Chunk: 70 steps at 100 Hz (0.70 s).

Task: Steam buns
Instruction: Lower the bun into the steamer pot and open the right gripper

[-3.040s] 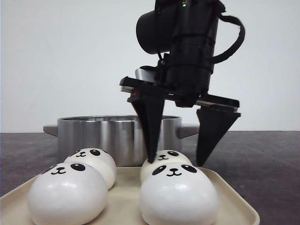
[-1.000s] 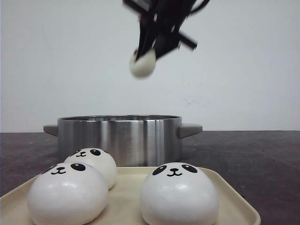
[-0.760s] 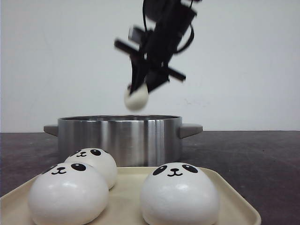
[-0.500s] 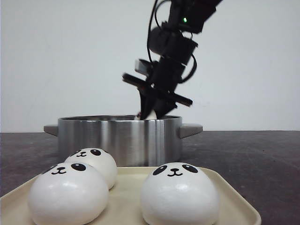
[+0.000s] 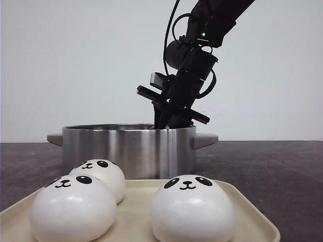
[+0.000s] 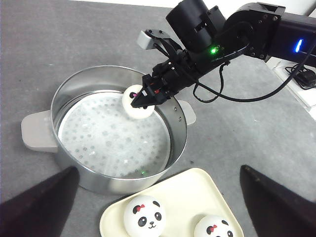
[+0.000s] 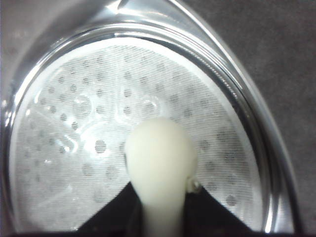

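Note:
My right gripper [image 5: 169, 121] is shut on one white bun [image 6: 137, 101] and holds it just inside the far rim of the steel pot [image 5: 126, 146], above the perforated liner [image 6: 103, 138]. In the right wrist view the bun [image 7: 160, 153] is squeezed narrow between the jaws of the gripper [image 7: 160, 200]. Three panda-faced buns [image 5: 73, 207] [image 5: 101, 174] [image 5: 193, 207] sit on the cream tray [image 5: 252, 219] in front of the pot. My left gripper [image 6: 158, 168] is open and empty, high above the tray [image 6: 197, 190] and pot.
The pot has two side handles [image 6: 35, 132] [image 5: 204, 138]. The right arm [image 6: 237, 37] reaches over the pot's far side. Cables [image 6: 301, 74] lie on a white surface at the table's edge beside that arm.
The right gripper closed on the back right bun on the tray, lifted it high, carried it back over the pot and lowered it inside the rim.

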Available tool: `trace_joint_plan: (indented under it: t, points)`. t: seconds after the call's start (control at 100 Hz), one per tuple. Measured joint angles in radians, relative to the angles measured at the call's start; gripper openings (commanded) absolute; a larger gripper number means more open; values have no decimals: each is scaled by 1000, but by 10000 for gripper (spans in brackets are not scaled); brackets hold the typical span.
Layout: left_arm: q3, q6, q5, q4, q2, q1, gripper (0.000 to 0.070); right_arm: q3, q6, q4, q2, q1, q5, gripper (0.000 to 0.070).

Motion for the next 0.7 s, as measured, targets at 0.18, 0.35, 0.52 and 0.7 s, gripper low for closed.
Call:
trace_joint_plan:
  t: [0.18, 0.35, 0.52, 0.7]
  points:
    - [0, 5, 0, 0, 0, 0, 633, 0, 1, -39, 11, 8, -49, 8]
    - [0, 6, 0, 0, 0, 0, 634, 0, 1, -37, 13, 14, -37, 157]
    - [0, 6, 0, -10, 0, 0, 633, 0, 9, -37, 13, 15, 34, 322]
    - [0, 6, 0, -19, 0, 0, 634, 1, 9, -29, 13, 28, 48, 526]
